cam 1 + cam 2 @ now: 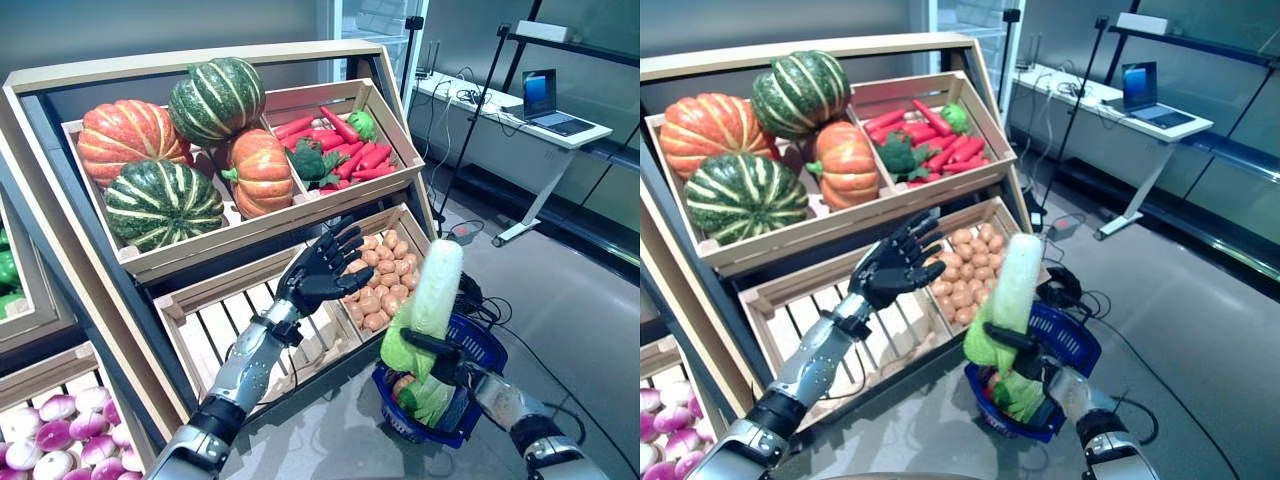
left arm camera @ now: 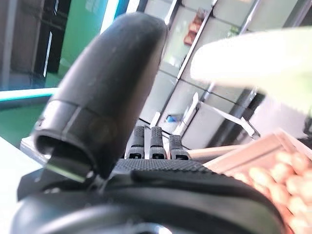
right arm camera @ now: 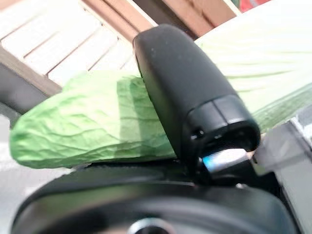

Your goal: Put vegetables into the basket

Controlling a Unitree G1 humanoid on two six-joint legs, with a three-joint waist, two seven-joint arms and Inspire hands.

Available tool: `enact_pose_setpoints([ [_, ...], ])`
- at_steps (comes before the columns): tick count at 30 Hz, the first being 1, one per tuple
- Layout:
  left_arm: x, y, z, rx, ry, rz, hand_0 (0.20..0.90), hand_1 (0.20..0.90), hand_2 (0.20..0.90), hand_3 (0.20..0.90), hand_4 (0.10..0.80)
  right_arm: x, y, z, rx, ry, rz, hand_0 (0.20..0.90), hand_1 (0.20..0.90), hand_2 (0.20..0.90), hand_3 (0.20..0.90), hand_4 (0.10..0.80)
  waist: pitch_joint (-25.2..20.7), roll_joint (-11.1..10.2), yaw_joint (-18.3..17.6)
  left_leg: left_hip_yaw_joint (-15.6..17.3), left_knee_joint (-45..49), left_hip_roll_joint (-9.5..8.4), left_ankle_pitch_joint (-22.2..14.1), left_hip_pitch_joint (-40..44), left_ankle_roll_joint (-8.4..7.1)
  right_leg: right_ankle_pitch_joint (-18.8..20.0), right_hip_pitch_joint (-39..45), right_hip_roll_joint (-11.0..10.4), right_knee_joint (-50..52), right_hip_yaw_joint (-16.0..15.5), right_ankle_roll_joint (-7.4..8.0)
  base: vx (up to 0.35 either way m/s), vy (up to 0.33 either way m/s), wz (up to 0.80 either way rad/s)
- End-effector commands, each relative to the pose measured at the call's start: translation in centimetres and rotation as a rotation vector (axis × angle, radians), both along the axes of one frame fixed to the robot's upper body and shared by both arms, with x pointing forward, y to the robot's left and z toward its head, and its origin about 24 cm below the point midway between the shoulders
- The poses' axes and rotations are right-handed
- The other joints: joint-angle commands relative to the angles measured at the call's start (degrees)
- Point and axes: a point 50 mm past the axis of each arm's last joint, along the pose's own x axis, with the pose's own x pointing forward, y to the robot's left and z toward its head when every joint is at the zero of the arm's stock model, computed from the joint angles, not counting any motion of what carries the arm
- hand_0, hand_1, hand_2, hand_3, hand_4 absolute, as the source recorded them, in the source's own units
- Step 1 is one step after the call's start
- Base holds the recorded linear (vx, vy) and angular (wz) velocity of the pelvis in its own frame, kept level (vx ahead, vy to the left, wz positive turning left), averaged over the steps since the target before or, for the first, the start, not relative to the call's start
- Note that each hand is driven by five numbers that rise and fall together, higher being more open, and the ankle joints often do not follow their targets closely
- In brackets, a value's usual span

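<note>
My right hand (image 1: 455, 360) is shut on a napa cabbage (image 1: 432, 300), white at the stalk and green at the leafy end, held upright with the leaves down over the blue basket (image 1: 485, 345). The thumb (image 3: 190, 92) presses across the green leaves (image 3: 87, 126). The basket stands on the floor at the foot of the shelf with some produce (image 1: 992, 382) in it. My left hand (image 1: 322, 270) hovers open, fingers spread, above the crate of small brown potatoes (image 1: 378, 283), apart from the cabbage.
A wooden stand holds pumpkins (image 1: 165, 150) and squashes top left, red peppers and greens (image 1: 335, 145) top right, an empty slatted crate (image 1: 225, 325) beside the potatoes, and turnips (image 1: 60, 445) at lower left. A desk with a laptop (image 1: 545, 100) stands behind.
</note>
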Motion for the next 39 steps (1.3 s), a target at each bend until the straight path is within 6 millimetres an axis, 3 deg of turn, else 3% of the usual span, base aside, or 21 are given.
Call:
enact_pose_setpoints([
  [1,2.1,0.8,4.2,-0.05,-0.202,0.052,0.9,0.9,0.9,0.9,0.8,5.1,-2.7,5.5,0.018,-0.29,-0.165,0.3,0.3,0.3,0.3,0.4,0.4,0.4,1.4,-1.1,0.1,-0.26,-3.4,1.8,0.53,-0.1,-0.9,-0.7,3.4,-0.5,-3.17,0.0,0.0,0.0],
  [6,3.6,1.4,5.9,-0.048,-0.263,0.109,0.9,0.9,0.9,0.9,0.8,6.6,-4.8,7.0,-0.011,-0.283,-0.278,0.3,0.3,0.3,0.3,0.4,5.4,0.9,1.8,-1.7,6.0,0.59,-3.9,-3.9,-0.48,-2.0,-7.0,-1.6,9.9,-0.1,-3.85,-0.285,-0.018,-0.02],
  [7,5.0,1.7,8.4,-0.051,-0.349,0.127,0.9,0.9,0.9,0.9,0.8,8.1,-6.0,8.9,-0.035,-0.32,-0.341,0.3,0.3,0.3,0.3,0.4,10.6,1.2,2.0,-3.0,11.1,1.17,-4.6,-9.7,-1.16,-3.2,-12.4,-2.7,15.1,0.1,-4.04,-0.465,-0.028,0.03],
  [8,5.4,1.8,9.1,-0.055,-0.367,0.139,0.9,0.9,0.9,0.9,0.8,8.5,-6.4,9.5,-0.04,-0.325,-0.359,0.3,0.3,0.3,0.3,0.4,11.8,1.2,2.0,-3.4,12.9,1.34,-5.2,-11.5,-1.22,-3.7,-14.3,-3.2,17.1,0.2,-4.03,-0.538,-0.034,0.04],
  [12,6.2,2.5,11.1,-0.069,-0.446,0.187,0.9,0.9,0.9,0.9,0.8,10.0,-8.1,12.6,-0.079,-0.355,-0.451,0.3,0.3,0.3,0.3,0.4,18.3,2.0,1.9,-5.4,26.4,2.31,-8.5,-23.8,-1.64,-7.1,-26.3,-7.0,31.6,1.4,-4.73,-0.316,0.021,0.07],
  [15,6.3,2.4,11.8,-0.102,-0.451,0.231,0.9,0.9,0.9,0.9,0.8,10.9,-9.0,14.6,-0.108,-0.383,-0.505,0.3,0.3,0.3,0.3,0.4,20.7,3.0,2.0,-6.5,32.1,2.22,-10.2,-30.9,-0.96,-9.4,-33.7,-8.9,39.0,2.5,-5.17,-0.263,0.067,0.03],
  [24,6.0,1.1,10.8,-0.189,-0.406,0.236,0.9,0.9,0.9,0.9,0.8,12.1,-10.7,18.9,-0.084,-0.473,-0.67,0.3,0.3,0.3,0.3,0.4,25.3,4.9,2.7,-8.1,45.3,1.19,-17.2,-42.3,0.18,-15.4,-45.2,-12.0,53.6,4.1,-5.01,-0.111,0.005,0.12],
  [31,5.4,1.4,9.9,-0.202,-0.385,0.227,0.9,0.9,0.9,0.9,0.8,12.2,-12.0,21.3,-0.13,-0.517,-0.692,0.3,0.3,0.3,0.3,0.4,25.4,5.8,2.9,-8.6,52.7,2.21,-20.5,-48.5,0.67,-17.9,-51.5,-13.8,60.5,5.1,-5.53,-0.08,-0.028,0.09],
  [32,5.4,1.5,9.7,-0.206,-0.382,0.229,0.9,0.9,0.9,0.9,0.8,12.2,-12.1,21.5,-0.156,-0.506,-0.701,0.9,0.9,0.9,0.9,0.8,25.4,5.9,2.8,-8.7,53.9,2.41,-21.1,-49.0,0.74,-18.3,-52.2,-13.8,61.7,5.5,-5.64,0.0,0.0,0.0],
  [39,5.4,1.5,9.6,-0.2,-0.377,0.227,0.9,0.9,0.9,0.9,0.8,12.3,-12.6,22.6,-0.161,-0.538,-0.718,0.9,0.9,0.9,0.9,0.8,25.4,5.9,2.9,-9.2,56.3,2.81,-22.2,-49.9,1.13,-19.1,-53.1,-13.5,63.3,5.9,-5.86,-0.013,-0.008,0.01],
])
